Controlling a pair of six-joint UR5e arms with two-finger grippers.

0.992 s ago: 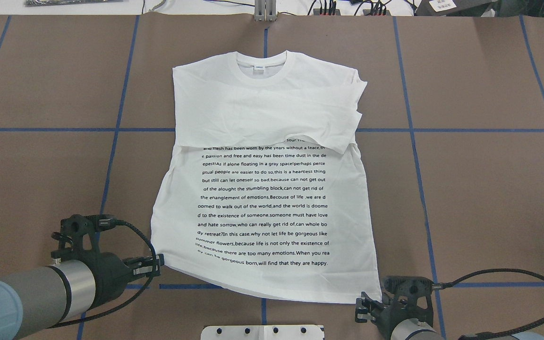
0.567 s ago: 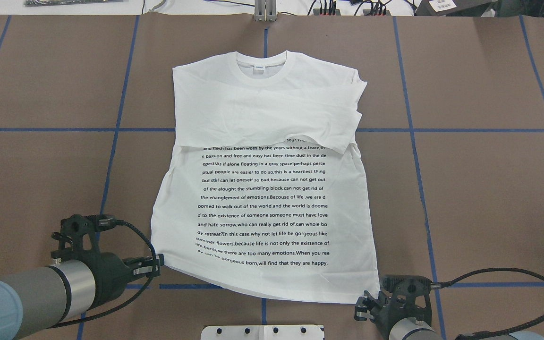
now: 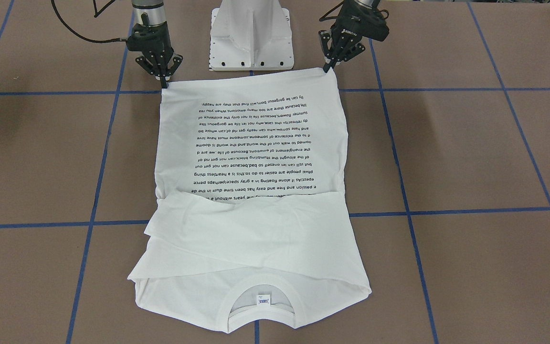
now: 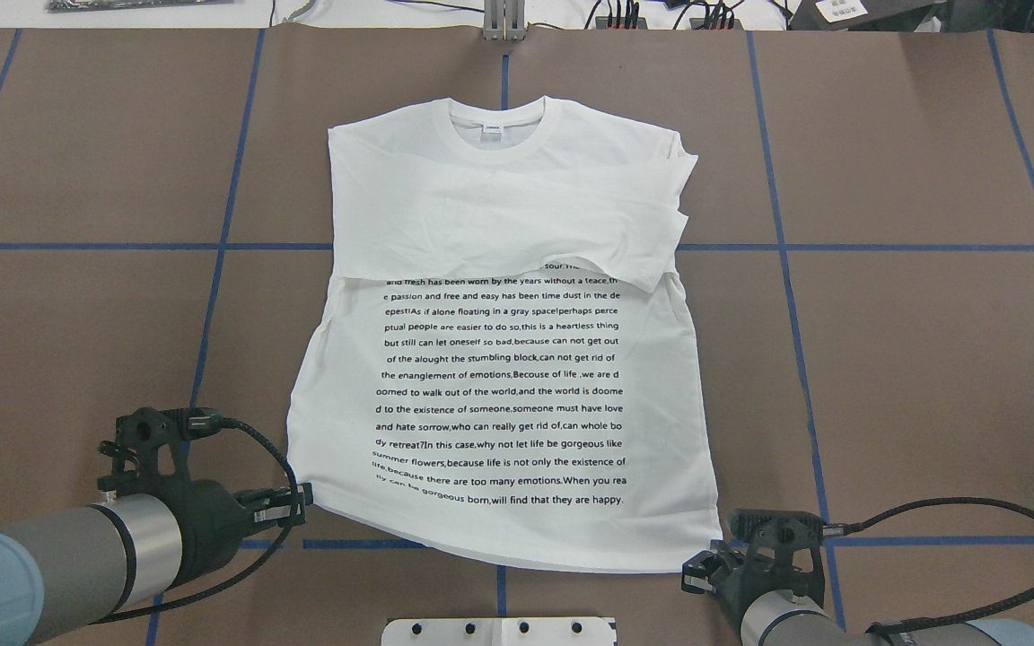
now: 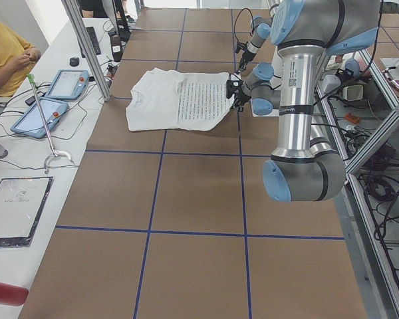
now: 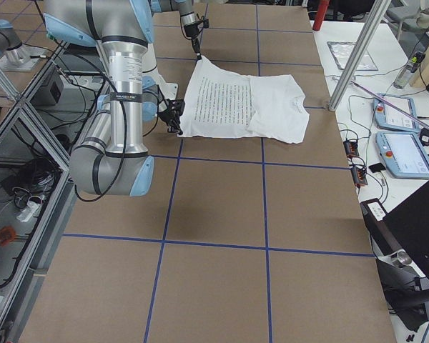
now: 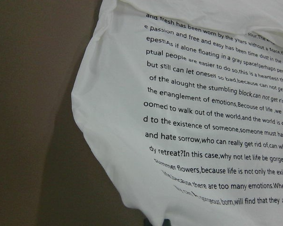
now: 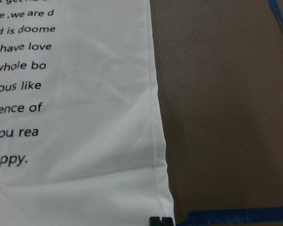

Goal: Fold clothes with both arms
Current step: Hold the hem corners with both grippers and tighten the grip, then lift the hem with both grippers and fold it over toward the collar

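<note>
The white T-shirt [image 4: 499, 386] lies face up on the brown table, its black text showing and both sleeves folded across the chest below the collar [image 4: 495, 117]. My left gripper [image 4: 304, 504] is shut on the hem's left corner, which rises slightly toward it. At the hem's other corner my right gripper [image 3: 164, 85] has its fingers closed on the fabric. In the front-facing view the left gripper [image 3: 326, 69] pinches the corner on that view's right. Each wrist view shows only a dark fingertip at the shirt's edge.
The white pedestal [image 3: 251, 33] stands just behind the hem, between the two arms. Blue tape lines [image 4: 221, 247] cross the table. A side bench with tablets [image 5: 63, 86] and a seated person [image 5: 6, 53] runs along the far edge.
My right gripper has shifted a little to the right and forward, drawing the hem's right corner inward. The left arm and the rest of the shirt have not moved.
</note>
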